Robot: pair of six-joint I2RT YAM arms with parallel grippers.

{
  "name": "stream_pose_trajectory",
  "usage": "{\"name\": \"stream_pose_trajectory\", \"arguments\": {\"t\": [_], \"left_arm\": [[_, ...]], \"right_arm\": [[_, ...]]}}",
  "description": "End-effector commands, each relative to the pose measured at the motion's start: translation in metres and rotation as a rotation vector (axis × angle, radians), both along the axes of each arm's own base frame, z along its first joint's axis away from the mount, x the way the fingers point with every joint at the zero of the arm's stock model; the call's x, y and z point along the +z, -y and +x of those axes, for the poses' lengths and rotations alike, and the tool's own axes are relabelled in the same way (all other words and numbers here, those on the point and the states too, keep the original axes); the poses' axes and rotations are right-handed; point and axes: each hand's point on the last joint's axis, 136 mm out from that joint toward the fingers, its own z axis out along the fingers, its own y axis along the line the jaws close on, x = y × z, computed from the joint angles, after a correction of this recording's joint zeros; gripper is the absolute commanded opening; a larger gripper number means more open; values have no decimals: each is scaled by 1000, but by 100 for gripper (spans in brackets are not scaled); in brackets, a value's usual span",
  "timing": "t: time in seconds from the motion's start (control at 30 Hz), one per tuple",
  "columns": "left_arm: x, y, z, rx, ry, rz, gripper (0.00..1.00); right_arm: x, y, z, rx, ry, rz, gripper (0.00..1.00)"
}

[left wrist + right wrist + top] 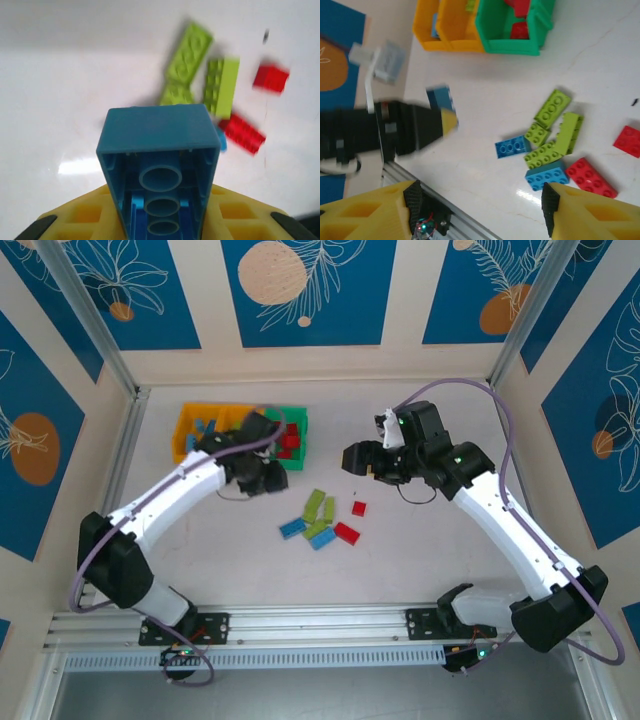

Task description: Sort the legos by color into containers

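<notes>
- Left tool (160, 222) is clamped on a blue brick (159, 145), held above the counter (60, 110) near the containers (225, 410).
- Carry it over the leftmost yellow bin (183, 435), which seems to hold blues, and release it low.
- Right tool (480, 200) hangs with its jaws apart above the loose legos (547, 150).

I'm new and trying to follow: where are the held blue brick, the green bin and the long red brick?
Held blue brick (159, 132), left wrist view, smooth side face.
Green bin (507, 47), right wrist view, front wall.
Long red brick (591, 178), right wrist view, studded top.
</notes>
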Motion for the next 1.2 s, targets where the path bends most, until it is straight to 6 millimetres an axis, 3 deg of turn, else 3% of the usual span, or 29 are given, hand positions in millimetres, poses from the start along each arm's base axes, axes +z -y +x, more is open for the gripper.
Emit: {"name": "stream_pose_trajectory", "arguments": {"t": [0.0, 0.13, 0.27, 0.43, 0.57, 0.7, 0.87, 1.03, 1.17], "left_arm": [[2, -47, 46, 48, 44, 78, 32], [7, -107, 107, 160, 96, 155, 32], [4, -153, 157, 246, 128, 181, 32], [-16, -182, 202, 266, 122, 193, 35], [-20, -198, 220, 294, 113, 197, 45], [-4, -203, 220, 326, 139, 168, 61], [41, -187, 202, 327, 225, 63, 58], [110, -136, 160, 204, 398, -92, 56], [147, -88, 114, 7, 550, -161, 55]], "right_arm": [[2, -8, -7, 23, -23, 45, 68], [0, -7, -4, 10, -26, 27, 67], [-6, -4, -4, -2, -37, 0, 68], [-10, -5, -3, -10, -52, -6, 68], [-12, -4, -3, -13, -62, -26, 68], [-16, 0, -4, -27, -68, -46, 68], [-33, 9, 2, -95, -102, -95, 68], [-69, 26, 10, -187, -169, -212, 68], [-102, 34, 12, -230, -236, -290, 68]]}}
